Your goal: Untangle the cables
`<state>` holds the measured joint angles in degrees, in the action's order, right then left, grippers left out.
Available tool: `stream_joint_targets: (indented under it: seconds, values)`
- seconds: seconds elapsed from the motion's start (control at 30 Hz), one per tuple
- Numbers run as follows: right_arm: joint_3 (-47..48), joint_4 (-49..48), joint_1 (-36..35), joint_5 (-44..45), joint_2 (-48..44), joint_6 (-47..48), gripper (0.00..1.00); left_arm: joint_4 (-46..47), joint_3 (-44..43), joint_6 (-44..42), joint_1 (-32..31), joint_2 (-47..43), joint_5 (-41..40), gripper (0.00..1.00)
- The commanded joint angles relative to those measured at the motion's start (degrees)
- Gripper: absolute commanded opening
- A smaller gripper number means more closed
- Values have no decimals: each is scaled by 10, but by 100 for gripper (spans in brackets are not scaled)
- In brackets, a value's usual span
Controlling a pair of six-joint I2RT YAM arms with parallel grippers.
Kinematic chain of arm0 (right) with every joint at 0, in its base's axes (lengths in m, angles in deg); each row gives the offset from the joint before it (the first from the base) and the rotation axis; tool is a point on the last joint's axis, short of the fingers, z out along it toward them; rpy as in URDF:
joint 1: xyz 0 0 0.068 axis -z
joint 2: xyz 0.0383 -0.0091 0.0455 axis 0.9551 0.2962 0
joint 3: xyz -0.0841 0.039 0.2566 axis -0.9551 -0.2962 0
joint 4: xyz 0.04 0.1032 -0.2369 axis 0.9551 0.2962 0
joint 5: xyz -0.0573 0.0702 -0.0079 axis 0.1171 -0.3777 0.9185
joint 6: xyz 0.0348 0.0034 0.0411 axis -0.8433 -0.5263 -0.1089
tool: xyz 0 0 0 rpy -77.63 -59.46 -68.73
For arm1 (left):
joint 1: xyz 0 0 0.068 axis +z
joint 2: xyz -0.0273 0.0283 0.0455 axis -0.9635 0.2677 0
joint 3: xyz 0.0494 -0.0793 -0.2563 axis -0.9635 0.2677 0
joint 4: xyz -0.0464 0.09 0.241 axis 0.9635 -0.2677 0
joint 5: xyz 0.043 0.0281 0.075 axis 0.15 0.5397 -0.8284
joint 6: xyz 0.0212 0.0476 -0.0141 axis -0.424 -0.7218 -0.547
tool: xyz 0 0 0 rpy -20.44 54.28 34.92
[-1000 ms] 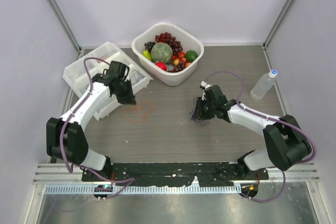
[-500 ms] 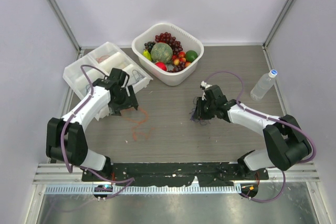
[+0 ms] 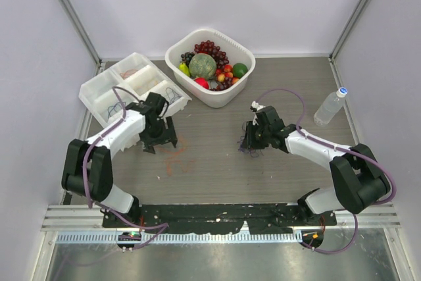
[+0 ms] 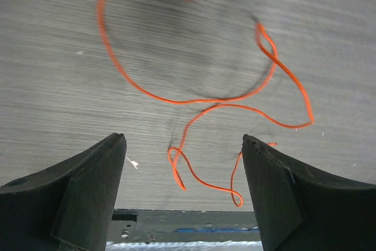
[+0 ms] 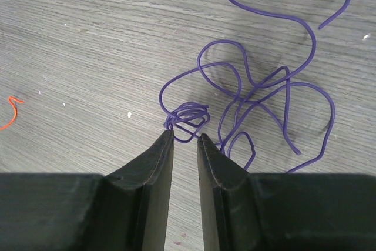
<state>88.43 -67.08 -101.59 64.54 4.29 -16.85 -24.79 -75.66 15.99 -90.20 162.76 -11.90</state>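
A thin orange cable (image 3: 176,159) (image 4: 176,101) lies in loose loops on the wooden table, with nothing holding it. My left gripper (image 3: 160,144) (image 4: 183,137) hovers just above it with its jaws wide open, and one end loop of the cable shows between the fingertips. A dark purple cable (image 3: 251,151) (image 5: 191,108) sits tangled in several loops at mid-right. My right gripper (image 3: 248,146) (image 5: 185,134) points down at it with a narrow gap between the jaws. Its tips rest at a small coil of the purple cable, and part of the coil shows in the gap.
A white basket (image 3: 209,31) full of fruit stands at the back centre. A white divided tray (image 3: 92,87) sits at the back left, right behind my left arm, with thin wires in several compartments. A water bottle (image 3: 329,106) stands at the right.
My left gripper has opened and let go of the orange cable, which now lies nearer the front. The left arm moved a little toward the front. The right arm has not moved.
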Motion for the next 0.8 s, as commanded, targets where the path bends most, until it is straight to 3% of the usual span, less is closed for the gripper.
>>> stream_joint_targets:
  seconds: [0.0,0.2,0.5,0.67,0.77]
  values:
    - [16,-8,-2,9,-8,-2,29,39,1,-69,-64,-3,-26,85]
    - [14,-6,-2,12,-12,1,28,19,-28,-49,-66,61,-26,89]
    - [18,-5,-2,15,-10,0,28,24,-58,-106,-95,127,-68,88]
    - [19,-4,-3,15,-10,1,28,40,-77,-119,-100,151,-75,75]
    - [18,-3,-2,16,-11,2,28,65,-70,-124,-100,161,-64,57]
